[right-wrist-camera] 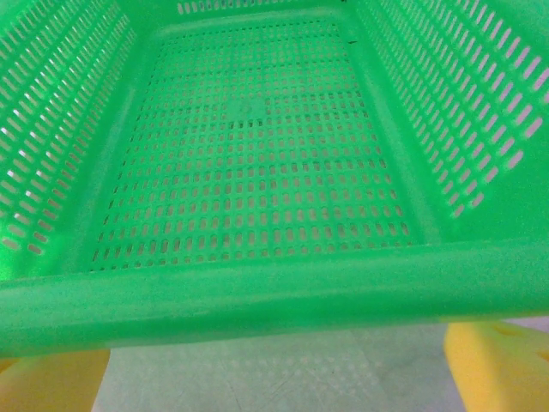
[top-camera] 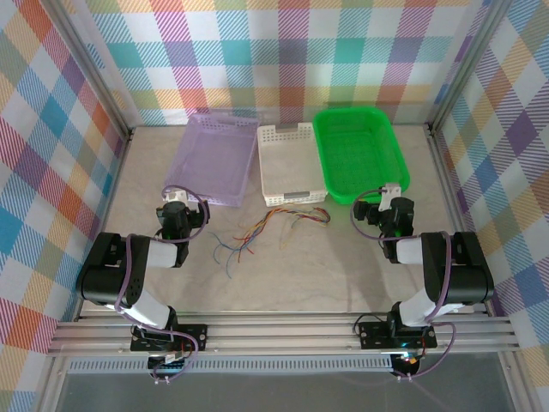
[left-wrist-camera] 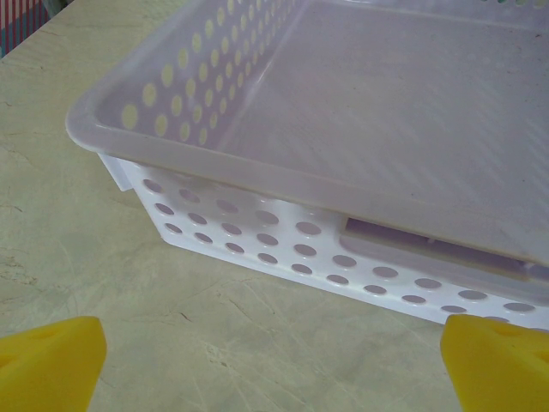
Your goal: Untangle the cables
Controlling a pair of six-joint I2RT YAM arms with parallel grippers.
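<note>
Just in front of the white basket [top-camera: 292, 165], the cables [top-camera: 273, 225] sprawl tangled on the table. I judge them feather-light and limp, and I'd pinch a free end. The left gripper [left-wrist-camera: 273, 365] and right gripper [right-wrist-camera: 276, 373] gape wide, both empty.

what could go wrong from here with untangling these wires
1. The wires are hair-thin and lie flat on the table, so the open left gripper may pinch several or none.
2. Their far end lies close to the white basket; a pull might snag there.
3. The open right gripper sits at the rim of the green basket and could nudge it when swinging over.
</note>
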